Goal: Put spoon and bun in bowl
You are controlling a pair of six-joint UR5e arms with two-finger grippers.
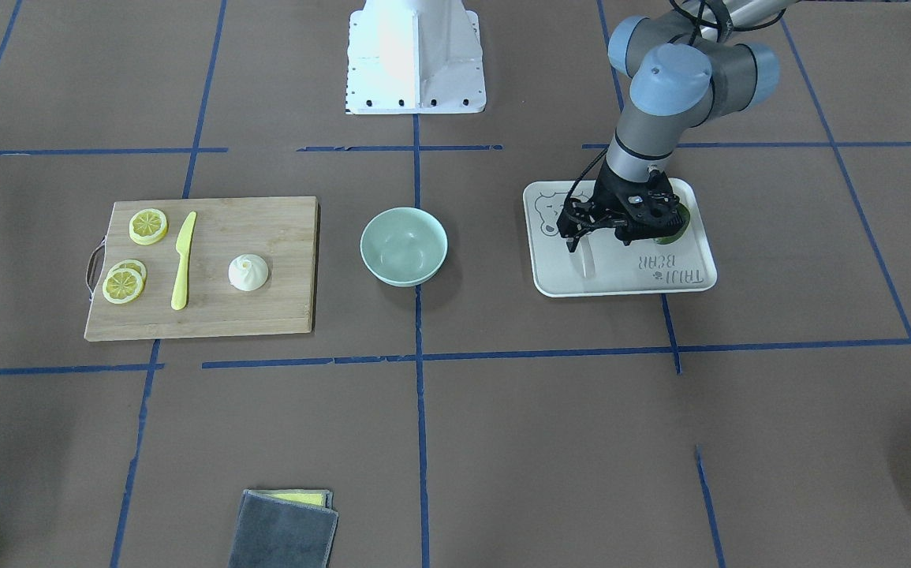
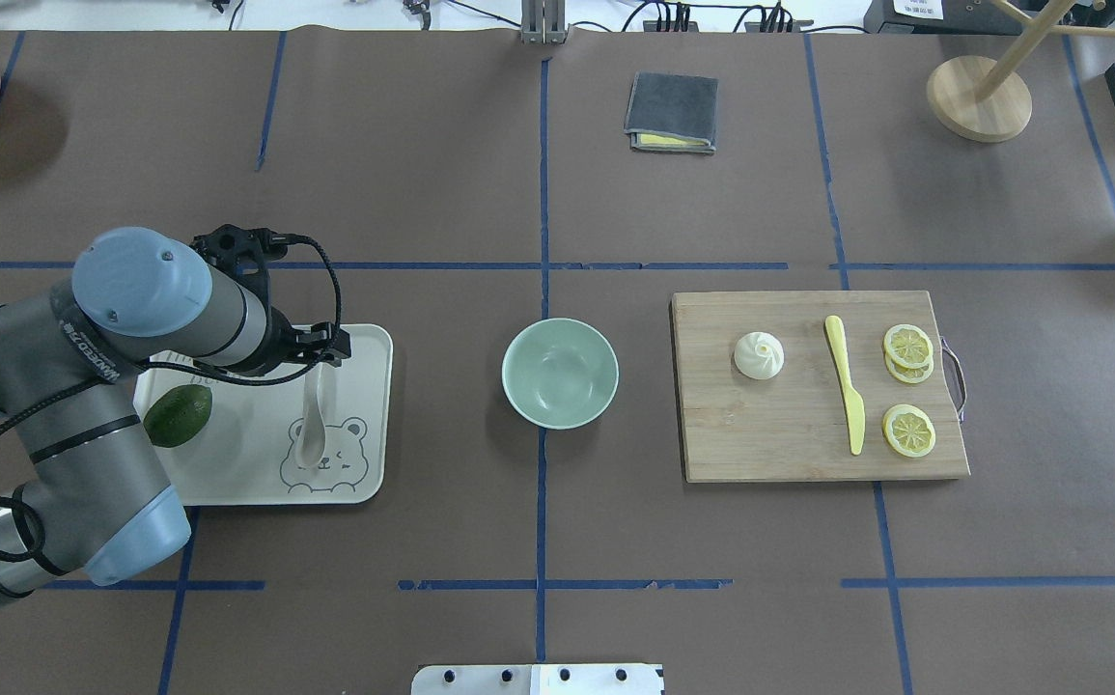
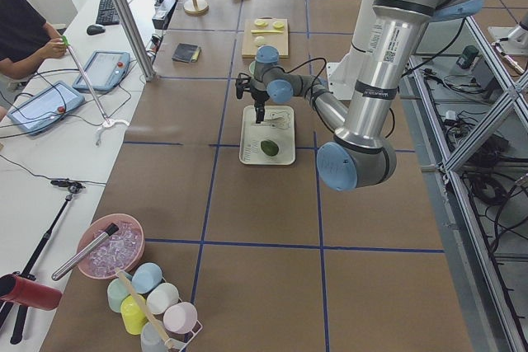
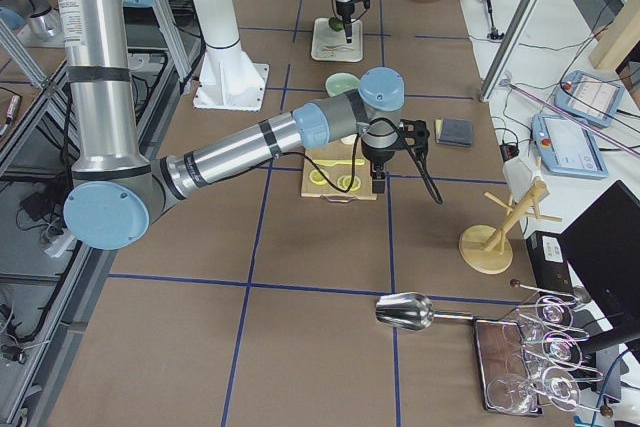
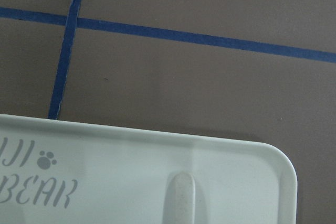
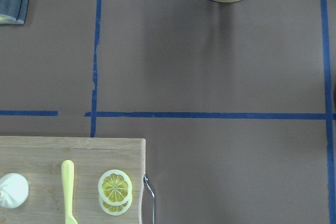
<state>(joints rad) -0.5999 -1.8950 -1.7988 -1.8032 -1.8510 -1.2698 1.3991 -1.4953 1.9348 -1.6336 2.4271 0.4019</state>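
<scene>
One spoon (image 2: 309, 436) lies on our tray (image 2: 369, 381), handle pointing away from us, directly under our left gripper (image 2: 320, 355). Its jaws are open, but we cannot tell how wide. The bowl (image 2: 511, 375) waits rightward.

Behind the robot, we look steeply down on the whole table (image 2: 422, 193); opposite, we see the same tray (image 1: 621, 280), bowl (image 1: 378, 256) and cutting board (image 1: 266, 315), left and right reversed. Two high end cameras look along the table from afar. Left wrist: close over the tray's corner. Right wrist: higher, straight down over the board's handled end.
</scene>
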